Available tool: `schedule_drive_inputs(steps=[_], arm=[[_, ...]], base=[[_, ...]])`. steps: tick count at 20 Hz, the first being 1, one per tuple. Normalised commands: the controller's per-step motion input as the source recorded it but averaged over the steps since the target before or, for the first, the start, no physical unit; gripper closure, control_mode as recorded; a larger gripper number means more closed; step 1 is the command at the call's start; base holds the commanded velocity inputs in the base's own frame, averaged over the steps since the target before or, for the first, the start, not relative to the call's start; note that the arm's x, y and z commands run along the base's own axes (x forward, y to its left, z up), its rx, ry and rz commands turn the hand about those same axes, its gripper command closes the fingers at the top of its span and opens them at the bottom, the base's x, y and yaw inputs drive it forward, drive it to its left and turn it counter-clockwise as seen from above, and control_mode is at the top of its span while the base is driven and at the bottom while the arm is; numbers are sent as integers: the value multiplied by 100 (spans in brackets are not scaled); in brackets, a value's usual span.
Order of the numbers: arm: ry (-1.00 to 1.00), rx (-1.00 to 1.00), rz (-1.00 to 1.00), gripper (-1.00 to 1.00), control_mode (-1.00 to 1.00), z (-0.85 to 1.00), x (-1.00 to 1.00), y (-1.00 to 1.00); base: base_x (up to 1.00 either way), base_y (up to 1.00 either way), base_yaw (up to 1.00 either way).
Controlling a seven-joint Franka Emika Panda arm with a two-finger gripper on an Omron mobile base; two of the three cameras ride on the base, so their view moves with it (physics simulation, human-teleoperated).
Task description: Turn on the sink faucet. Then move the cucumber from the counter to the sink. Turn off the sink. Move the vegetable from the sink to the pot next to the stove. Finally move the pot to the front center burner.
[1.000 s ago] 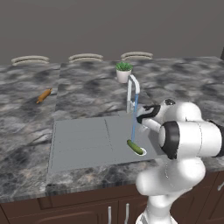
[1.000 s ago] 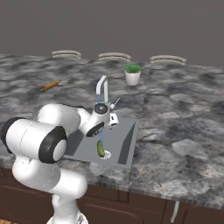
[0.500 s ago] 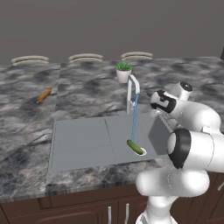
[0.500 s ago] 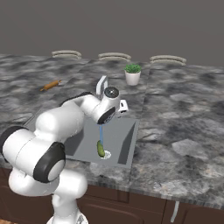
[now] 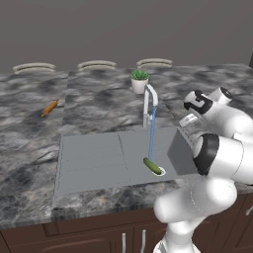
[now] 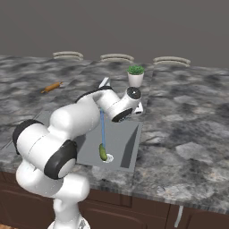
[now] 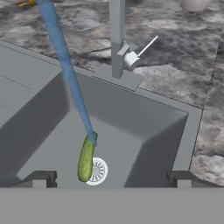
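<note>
Water runs in a blue stream (image 7: 65, 65) from the arched sink faucet (image 5: 148, 101) into the grey sink (image 5: 99, 158). The dark green cucumber (image 5: 153, 166) lies on the basin floor beside the round drain (image 7: 97, 170), its far end under the stream. My gripper (image 5: 186, 120) hangs open and empty above the basin's right end, to the right of the faucet and apart from it. In the hand view the gripper (image 7: 109, 179) looks across the basin at the faucet base and its small side lever (image 7: 142, 48). The pot and stove are out of view.
An orange elongated object (image 5: 49, 107) lies on the dark marbled counter (image 5: 29, 138) far to the left. A small potted plant (image 5: 140, 81) stands behind the faucet. Pale chair backs stand behind the counter's far edge. The ribbed drainboard takes the sink's left half.
The hand has risen from low over the basin and swung up and right, level with the faucet's side. The cucumber stays by the drain; the water keeps running.
</note>
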Motion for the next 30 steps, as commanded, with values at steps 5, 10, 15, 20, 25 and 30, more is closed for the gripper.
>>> schedule_drive_inputs(steps=[5,10,15,20,25,30], arm=[[-8,5,13,-100,-100,-8,46,-2],[-11,3,18,-100,-100,-16,45,0],[-19,2,21,-100,-100,-25,40,0],[-10,3,19,-100,-100,-11,62,0],[-4,3,18,-100,-100,-4,60,-12],[0,0,15,-100,-100,-6,60,-15]], base=[[0,0,0],[0,0,0],[0,0,0],[0,0,0],[0,0,0],[0,0,0]])
